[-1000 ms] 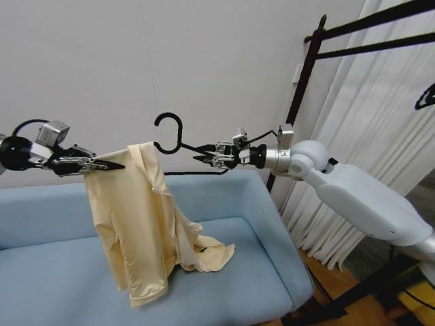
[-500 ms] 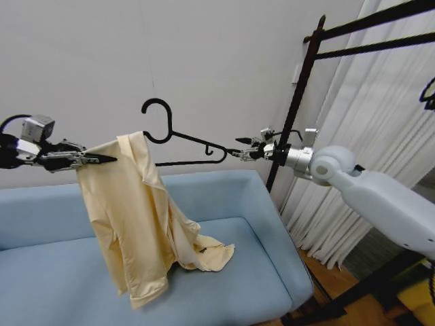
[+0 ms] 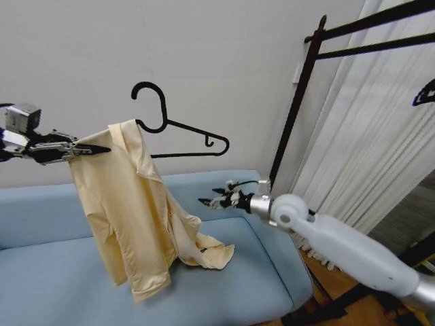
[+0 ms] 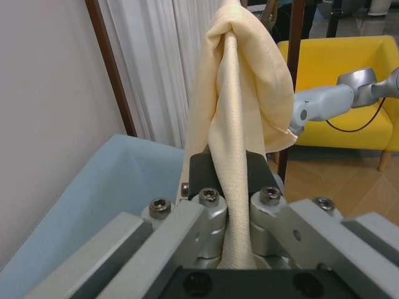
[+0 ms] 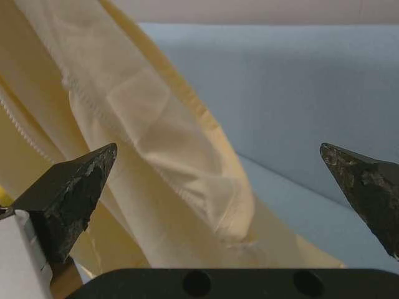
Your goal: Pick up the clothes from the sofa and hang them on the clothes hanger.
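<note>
Shirt [image 3: 129, 210] drapes onto the sofa [image 3: 54, 285], hanger [image 3: 183, 132] seemingly inside its collar.

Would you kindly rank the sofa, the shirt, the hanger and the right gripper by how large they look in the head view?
1. sofa
2. shirt
3. hanger
4. right gripper, clearly the smallest

Pale yellow shirt [image 3: 129, 217], black hanger [image 3: 192, 129]

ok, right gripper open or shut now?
Open. The right gripper has its fingertips wide apart, shirt and sofa visible beyond; it holds nothing. The left gripper is shut on the shirt.
</note>
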Controlling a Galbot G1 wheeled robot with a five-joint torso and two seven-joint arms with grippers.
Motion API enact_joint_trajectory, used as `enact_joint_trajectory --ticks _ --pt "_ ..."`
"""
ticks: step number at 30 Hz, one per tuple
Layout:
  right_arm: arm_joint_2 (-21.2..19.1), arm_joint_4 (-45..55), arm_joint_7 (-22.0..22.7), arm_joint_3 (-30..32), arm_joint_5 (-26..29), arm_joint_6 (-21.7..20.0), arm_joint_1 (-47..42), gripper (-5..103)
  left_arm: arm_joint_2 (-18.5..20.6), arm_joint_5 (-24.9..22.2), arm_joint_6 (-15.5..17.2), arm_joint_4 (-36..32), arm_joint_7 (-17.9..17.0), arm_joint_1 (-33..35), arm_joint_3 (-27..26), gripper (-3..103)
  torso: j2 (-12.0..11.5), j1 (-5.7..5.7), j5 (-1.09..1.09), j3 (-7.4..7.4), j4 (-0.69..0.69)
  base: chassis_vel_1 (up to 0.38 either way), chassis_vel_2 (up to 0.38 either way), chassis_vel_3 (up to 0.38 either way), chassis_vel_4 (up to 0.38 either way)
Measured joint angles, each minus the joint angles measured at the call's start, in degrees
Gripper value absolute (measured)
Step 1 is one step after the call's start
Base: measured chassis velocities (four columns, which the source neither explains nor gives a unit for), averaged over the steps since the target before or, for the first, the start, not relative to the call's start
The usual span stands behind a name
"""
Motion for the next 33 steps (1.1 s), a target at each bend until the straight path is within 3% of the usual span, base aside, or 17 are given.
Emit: enact_joint_trajectory --ticks 25,28,33 --pt "4.5 -4.7 -4.2 -3.0 -7.3 0.4 -0.9 103 1.3 -2.3 0.0 0.7 0.1 0.0 0.0 2 0.0 0.0 0.0 0.0 0.0 0.0 0.0 0.0 0.0" --pt "4.5 -4.8 -4.4 -3.0 -7.3 0.6 -0.6 91 1.3 -2.4 0.0 0.7 0.1 -0.1 0.0 2 0.0 0.0 0.0 0.0 0.0 0.0 0.0 0.0 0.0" --pt "4.1 -4.7 -4.9 -3.0 -7.3 0.9 -0.5 80 1.3 -2.7 0.0 0.7 0.0 -0.1 -0.1 2 0.0 0.0 0.0 0.0 0.0 0.0 0.0 0.0 0.0"
